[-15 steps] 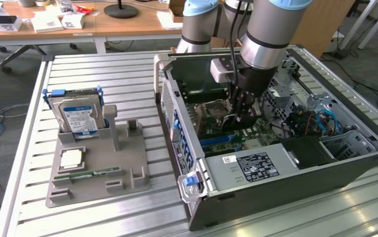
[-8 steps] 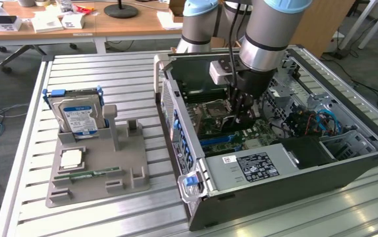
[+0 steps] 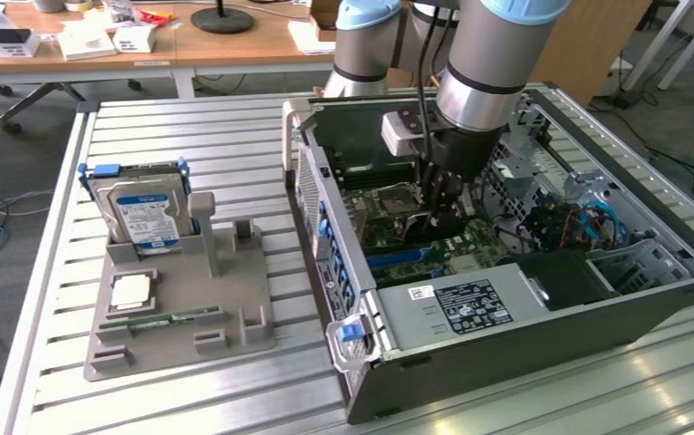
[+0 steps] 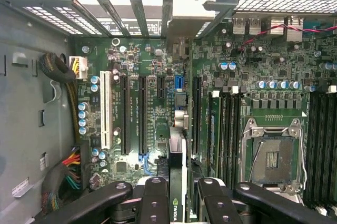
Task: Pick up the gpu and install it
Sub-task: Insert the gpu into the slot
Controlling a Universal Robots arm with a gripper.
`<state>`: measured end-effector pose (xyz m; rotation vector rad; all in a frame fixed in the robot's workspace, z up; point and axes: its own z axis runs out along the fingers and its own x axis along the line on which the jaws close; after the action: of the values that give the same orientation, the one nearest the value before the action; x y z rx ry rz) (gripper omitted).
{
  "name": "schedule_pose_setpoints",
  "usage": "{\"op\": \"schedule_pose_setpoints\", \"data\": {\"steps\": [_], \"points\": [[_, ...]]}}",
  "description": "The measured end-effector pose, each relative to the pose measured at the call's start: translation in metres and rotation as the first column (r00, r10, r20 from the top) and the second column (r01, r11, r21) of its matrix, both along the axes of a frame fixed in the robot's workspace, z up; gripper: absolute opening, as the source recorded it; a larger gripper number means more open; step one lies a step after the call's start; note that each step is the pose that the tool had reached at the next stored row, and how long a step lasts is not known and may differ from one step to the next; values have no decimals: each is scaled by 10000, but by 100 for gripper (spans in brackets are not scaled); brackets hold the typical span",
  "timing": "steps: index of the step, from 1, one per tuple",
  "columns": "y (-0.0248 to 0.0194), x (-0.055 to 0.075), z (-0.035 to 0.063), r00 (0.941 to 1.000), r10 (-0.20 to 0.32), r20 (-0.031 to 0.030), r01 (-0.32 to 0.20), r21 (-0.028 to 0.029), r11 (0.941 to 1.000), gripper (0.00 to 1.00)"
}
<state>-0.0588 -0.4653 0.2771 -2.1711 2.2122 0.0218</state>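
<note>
Most of the gpu [image 4: 176,192] sits hidden, edge-on between gripping jaws

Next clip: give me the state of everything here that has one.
gpu, held edge-on over the motherboard
end effector, shut on the gpu
computer case, on its side, side panel off
hard drive, upright in the grey stand
RAM stick, on its long edge in the grey stand

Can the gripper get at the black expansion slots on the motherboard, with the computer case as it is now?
Probably yes. The case is open, the gripper hangs inside it holding the gpu, and no cable crosses the expansion slots beneath.
</note>
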Motion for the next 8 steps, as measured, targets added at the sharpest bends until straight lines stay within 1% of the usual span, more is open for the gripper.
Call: {"op": "schedule_pose_setpoints", "data": {"steps": [8], "points": [[0, -50, -1, 10000, -2, 0, 2, 0, 10000, 26]]}}
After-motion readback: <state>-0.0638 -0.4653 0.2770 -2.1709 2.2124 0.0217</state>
